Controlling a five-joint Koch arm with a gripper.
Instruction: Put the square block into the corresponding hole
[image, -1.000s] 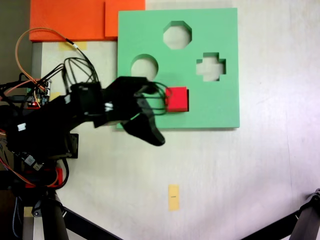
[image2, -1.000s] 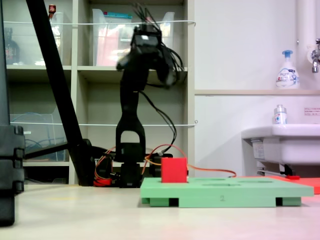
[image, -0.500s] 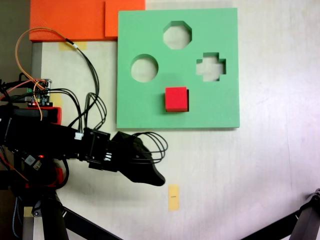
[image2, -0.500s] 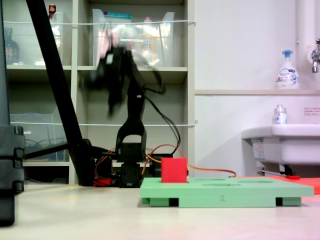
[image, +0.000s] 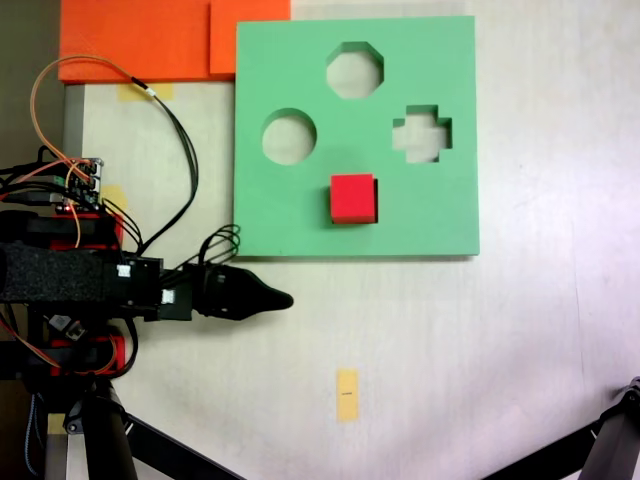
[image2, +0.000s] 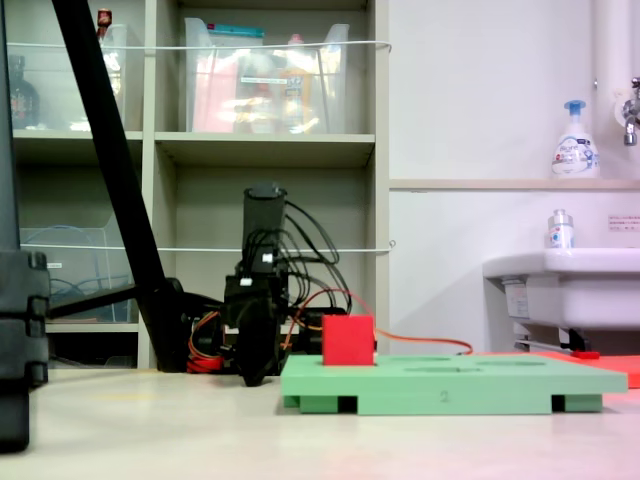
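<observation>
From above, in a fixed view, my end effector (image: 275, 298) lies low over the bare worktop (image: 520, 340), pointing right, just below the green board's (image: 440, 210) lower-left corner. Its jaws overlap, so I cannot tell whether they are parted. The square block (image: 353, 198) sits in the corresponding hole (image: 374, 198), up and right of my tip.

From the side, in a fixed view, the block (image2: 348, 340) stands tall above the board (image2: 450, 380), right of my end effector (image2: 255, 375); it looks placed.

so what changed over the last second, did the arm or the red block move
The arm pulled back from the green board and folded down low; its gripper now sits off the board's near edge, above the table, holding nothing. The red block stayed in the square hole, standing proud of the board. The board did not shift.
</observation>
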